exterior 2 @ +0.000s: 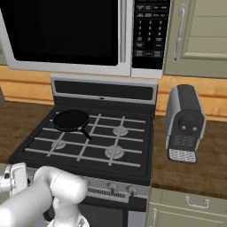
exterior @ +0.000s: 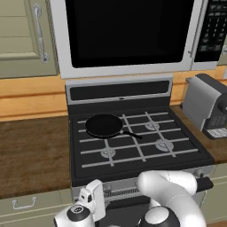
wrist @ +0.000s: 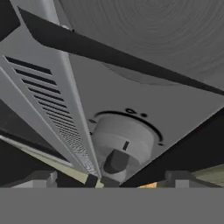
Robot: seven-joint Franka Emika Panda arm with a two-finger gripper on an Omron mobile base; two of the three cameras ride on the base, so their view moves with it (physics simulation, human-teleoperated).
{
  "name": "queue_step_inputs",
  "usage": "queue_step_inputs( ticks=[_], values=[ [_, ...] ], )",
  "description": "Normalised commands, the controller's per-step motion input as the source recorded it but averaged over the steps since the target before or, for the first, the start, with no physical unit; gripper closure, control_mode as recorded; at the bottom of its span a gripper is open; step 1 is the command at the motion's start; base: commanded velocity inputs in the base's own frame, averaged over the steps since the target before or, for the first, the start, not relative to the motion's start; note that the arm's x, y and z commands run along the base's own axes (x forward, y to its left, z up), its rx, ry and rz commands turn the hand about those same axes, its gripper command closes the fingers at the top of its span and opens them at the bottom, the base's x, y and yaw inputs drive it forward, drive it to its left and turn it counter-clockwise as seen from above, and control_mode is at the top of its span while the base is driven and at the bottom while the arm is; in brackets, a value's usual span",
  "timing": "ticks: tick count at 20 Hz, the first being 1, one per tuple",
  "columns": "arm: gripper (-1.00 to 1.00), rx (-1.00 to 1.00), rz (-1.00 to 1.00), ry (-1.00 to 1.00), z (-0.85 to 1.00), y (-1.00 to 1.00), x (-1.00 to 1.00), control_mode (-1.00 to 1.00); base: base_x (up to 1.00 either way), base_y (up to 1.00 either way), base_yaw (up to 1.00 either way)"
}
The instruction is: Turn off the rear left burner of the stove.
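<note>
Silver stove knob (wrist: 124, 146) close ahead between tool (wrist: 111, 177) fingertips, tool released

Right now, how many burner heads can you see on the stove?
3 visible on the stove: rear right, front right, front left. A fourth may sit hidden under the black pan at rear left.

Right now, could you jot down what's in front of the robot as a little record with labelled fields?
Setting: simulated kitchen, wooden counter
Stove: black gas range with pale grate bars
On the stove: black frying pan over the rear left burner, handle pointing toward the middle of the cooktop
Above the stove: silver-framed microwave
Right of the stove: grey coffee machine on the counter
Gripper: low at the stove front, close to a round grey knob on the silver knob strip; finger state unclear
Knob contact: cannot tell
</note>
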Motion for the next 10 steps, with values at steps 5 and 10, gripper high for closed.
queue_step_inputs(
  ticks=[5, 10],
  values=[
    [-1.00, 0.02, 0.00, 0.00, -0.03, 0.00, 0.33, -1.00, 0.00, 0.00, 0.00],
    [-1.00, 0.03, 0.00, 0.00, -0.11, 0.00, 0.40, -1.00, 0.00, 0.00, 0.00]
  ],
)
